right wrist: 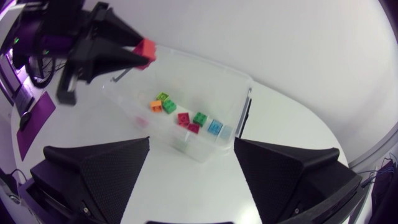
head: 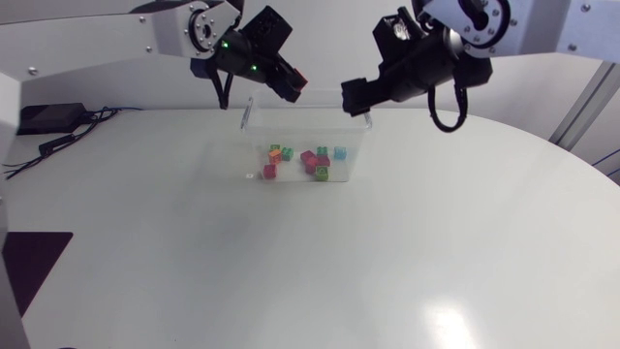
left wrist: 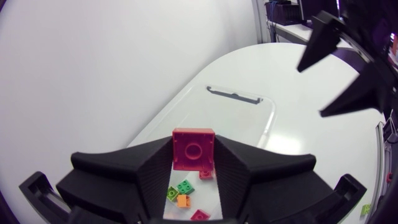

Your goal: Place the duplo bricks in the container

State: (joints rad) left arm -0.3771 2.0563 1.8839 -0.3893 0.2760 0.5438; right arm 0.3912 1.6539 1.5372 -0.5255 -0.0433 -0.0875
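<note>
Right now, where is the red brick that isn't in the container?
The red brick is gripped between the left end effector's fingers, above the clear container, near its far left corner in the head view, over the loose bricks inside.

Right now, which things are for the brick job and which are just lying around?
For the job:
red brick, gripped in the left hand
loose bricks inside the clear container
right hand, open above the container's end

Just lying about:
black box with cables at the far left of the table
</note>
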